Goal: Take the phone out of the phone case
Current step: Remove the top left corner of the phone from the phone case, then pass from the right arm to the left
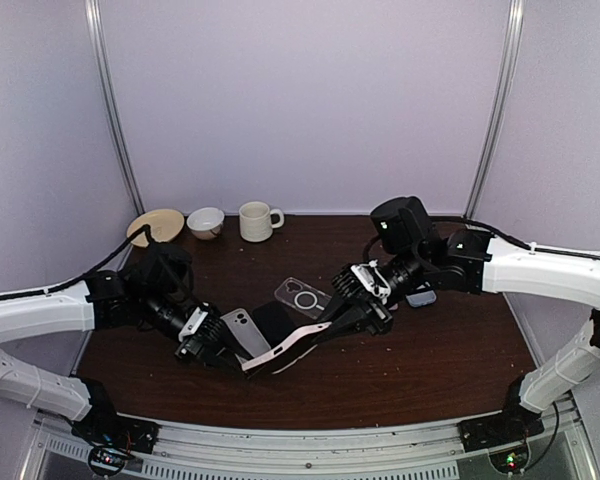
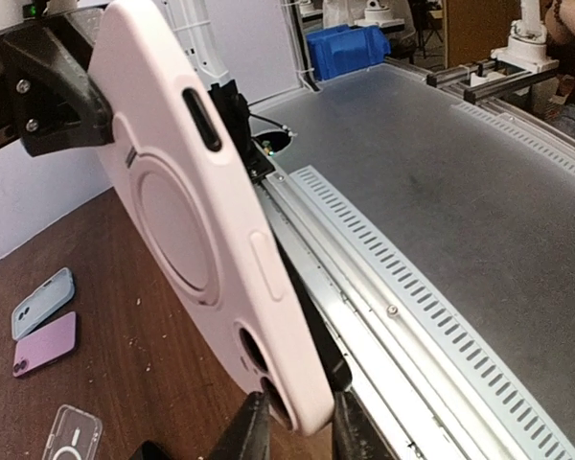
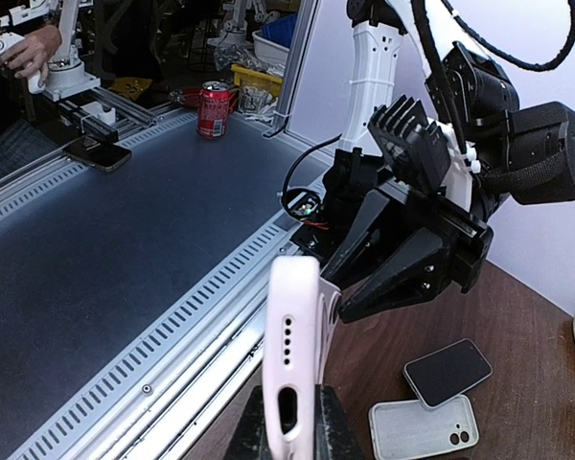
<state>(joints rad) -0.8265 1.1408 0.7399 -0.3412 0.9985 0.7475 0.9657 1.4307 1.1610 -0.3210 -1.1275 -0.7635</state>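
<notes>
Pink case (image 1: 280,352): lifted off the surface (image 1: 430,370), spanning my two end effectors, at 6 o'clock from the clear case (image 1: 302,296).
Phone: I cannot tell whether it sits inside.
Left end effector (image 2: 302,431): narrow, opening around the camera end.
Right end effector (image 3: 289,426): clamped on the port end.

Plate (image 1: 155,226), bowl (image 1: 205,221) and mug (image 1: 257,221) stand side by side.
</notes>
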